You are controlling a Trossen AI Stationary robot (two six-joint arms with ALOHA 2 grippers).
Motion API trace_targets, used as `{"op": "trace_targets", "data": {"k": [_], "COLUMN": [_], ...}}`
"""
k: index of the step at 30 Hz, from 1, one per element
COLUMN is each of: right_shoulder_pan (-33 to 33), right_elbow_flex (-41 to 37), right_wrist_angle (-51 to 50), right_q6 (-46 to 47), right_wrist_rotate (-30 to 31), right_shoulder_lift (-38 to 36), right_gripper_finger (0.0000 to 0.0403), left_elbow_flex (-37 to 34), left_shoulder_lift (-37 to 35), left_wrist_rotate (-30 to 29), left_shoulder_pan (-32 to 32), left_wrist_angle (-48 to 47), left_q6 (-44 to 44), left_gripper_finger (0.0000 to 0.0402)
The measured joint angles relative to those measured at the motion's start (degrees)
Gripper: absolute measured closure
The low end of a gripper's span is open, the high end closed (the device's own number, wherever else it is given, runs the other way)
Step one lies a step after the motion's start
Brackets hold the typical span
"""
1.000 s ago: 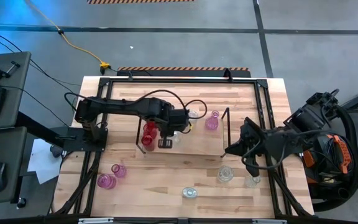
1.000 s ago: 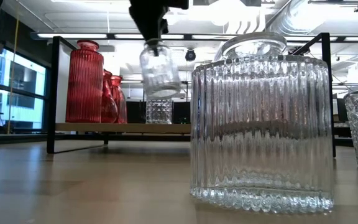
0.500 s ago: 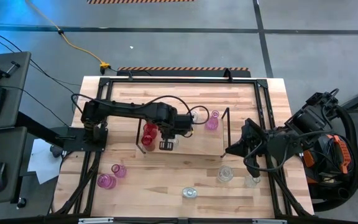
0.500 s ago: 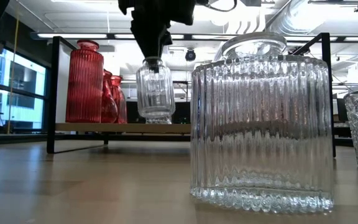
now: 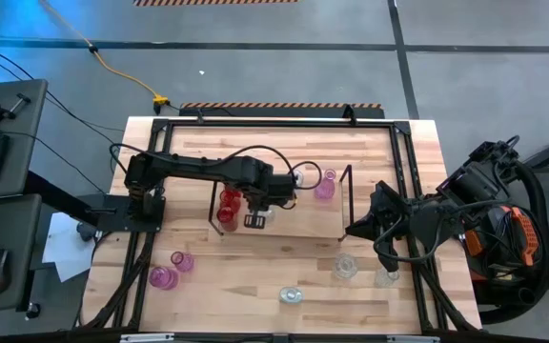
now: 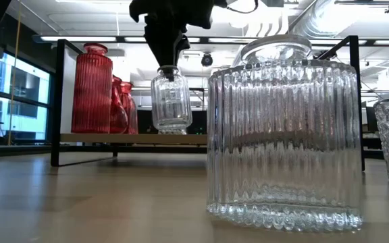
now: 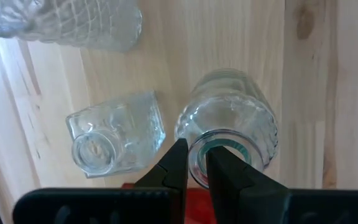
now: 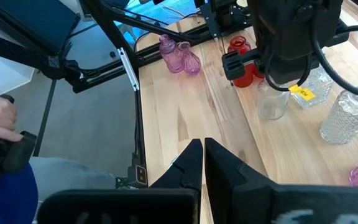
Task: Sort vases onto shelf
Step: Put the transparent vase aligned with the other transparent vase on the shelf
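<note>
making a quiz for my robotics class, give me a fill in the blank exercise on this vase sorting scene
1. The left gripper pinches the rim of a ribbed ____ glass vase.
2. That vase is at the light wooden shelf board, beside the tall ____ ribbed glass vases.
3. Two ____ glass vases stand on the table in front of the left arm's base.
4. The right gripper hangs over bare table with its fingers ____.

Missing words: clear; red; pink; shut
</note>
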Motion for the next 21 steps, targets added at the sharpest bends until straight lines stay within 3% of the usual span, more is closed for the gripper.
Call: {"op": "trace_targets", "data": {"k": [13, 21], "right_shoulder_pan": [0.0, 0.0], "right_elbow_flex": [0.0, 0.0], "right_wrist_angle": [1.04, 1.79], "right_q6": [0.0, 0.0], "right_wrist_rotate": [-0.06, -0.32], "right_shoulder_lift": [0.0, 0.0], "right_gripper_finger": [0.0402, 0.0402], "left_elbow_flex": [-0.48, -0.48], "left_shoulder_lift": [0.94, 1.2], "left_wrist_rotate": [0.22, 0.0], "left_shoulder_pan": [-0.06, 0.05], "left_wrist_angle": [-0.14, 0.18], "left_q6": [0.43, -0.01], "left_gripper_finger": [0.037, 0.0345]}}
